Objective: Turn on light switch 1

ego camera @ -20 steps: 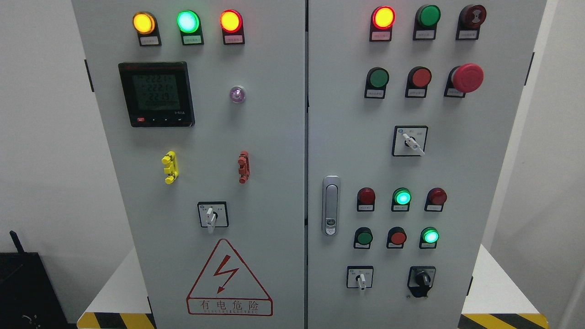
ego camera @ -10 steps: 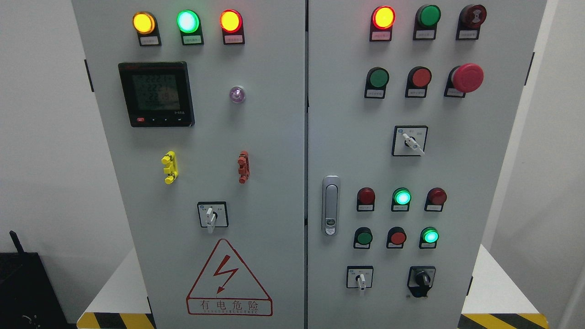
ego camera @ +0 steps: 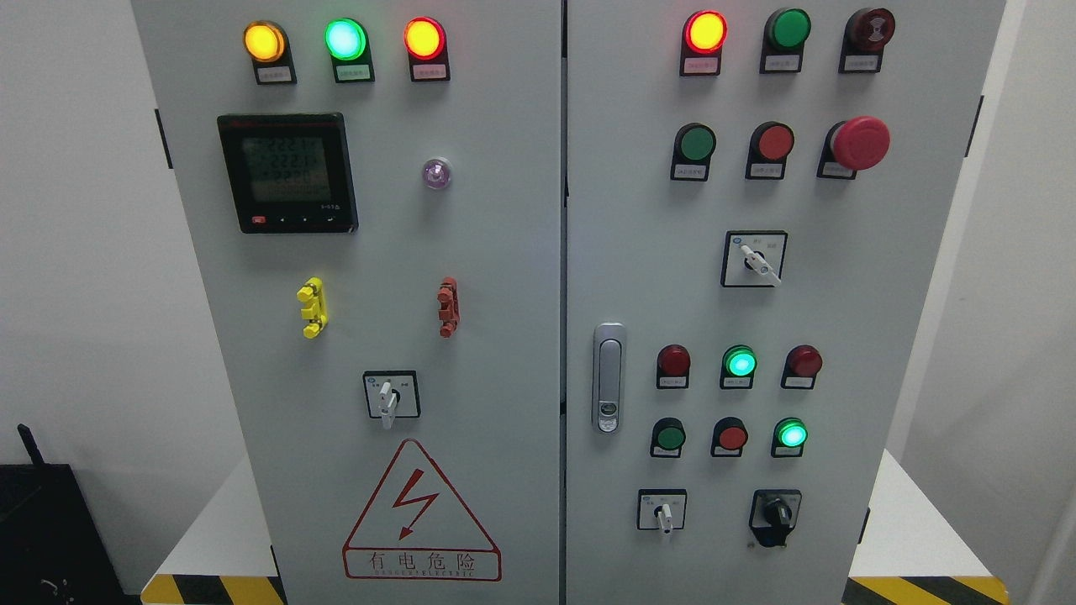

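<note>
We face a grey cabinet (ego camera: 471, 252) with two doors; neither robot hand is in view, so we cannot tell how their fingers stand. We cannot tell which control is light switch 1: the labels are too small to read. On the right door, a white selector (ego camera: 664, 514) and a black selector (ego camera: 775, 514) sit along the bottom. A green lamp (ego camera: 740, 363) glows above them.

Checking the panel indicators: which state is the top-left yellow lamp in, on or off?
On. The yellow lamp glows brightly, like the green lamp beside it.
</note>
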Controlling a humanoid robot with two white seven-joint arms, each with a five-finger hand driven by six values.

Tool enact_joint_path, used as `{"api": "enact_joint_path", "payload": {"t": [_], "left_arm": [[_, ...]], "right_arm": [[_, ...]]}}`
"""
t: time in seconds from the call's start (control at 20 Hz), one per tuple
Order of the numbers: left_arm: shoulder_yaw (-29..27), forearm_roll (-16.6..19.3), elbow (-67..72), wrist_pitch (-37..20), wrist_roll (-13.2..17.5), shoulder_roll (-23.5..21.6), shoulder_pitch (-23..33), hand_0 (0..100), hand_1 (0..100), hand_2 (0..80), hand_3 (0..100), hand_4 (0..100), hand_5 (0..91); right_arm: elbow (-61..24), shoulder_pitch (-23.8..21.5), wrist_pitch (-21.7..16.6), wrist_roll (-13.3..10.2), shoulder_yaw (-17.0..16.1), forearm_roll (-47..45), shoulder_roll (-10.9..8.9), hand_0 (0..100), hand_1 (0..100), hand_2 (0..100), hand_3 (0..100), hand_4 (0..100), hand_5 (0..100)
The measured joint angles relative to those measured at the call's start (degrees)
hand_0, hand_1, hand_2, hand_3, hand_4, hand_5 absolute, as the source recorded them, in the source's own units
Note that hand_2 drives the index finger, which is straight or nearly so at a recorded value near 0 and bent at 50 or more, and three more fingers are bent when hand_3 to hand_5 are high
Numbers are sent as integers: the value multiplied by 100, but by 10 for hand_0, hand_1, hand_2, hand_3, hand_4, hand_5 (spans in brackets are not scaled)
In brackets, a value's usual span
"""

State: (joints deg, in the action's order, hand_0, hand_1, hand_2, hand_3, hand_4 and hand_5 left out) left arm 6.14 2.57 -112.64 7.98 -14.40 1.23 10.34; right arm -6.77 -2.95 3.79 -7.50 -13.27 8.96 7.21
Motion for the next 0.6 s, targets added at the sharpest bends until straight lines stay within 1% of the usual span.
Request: {"api": "enact_joint_path", "payload": {"t": [0.25,0.6], "left_arm": [[127,90,-87,20,-230,123,-170,211,768,561,890,944,850],[250,120,-155,232,-368,241,-333,209,723,566,898,950,852]], "right_arm": [[0,0,0,0,0,0,0,502,0,0,0,0,0],[0,-2,0,-1,0,0,0,502,0,0,0,0,0]]}}
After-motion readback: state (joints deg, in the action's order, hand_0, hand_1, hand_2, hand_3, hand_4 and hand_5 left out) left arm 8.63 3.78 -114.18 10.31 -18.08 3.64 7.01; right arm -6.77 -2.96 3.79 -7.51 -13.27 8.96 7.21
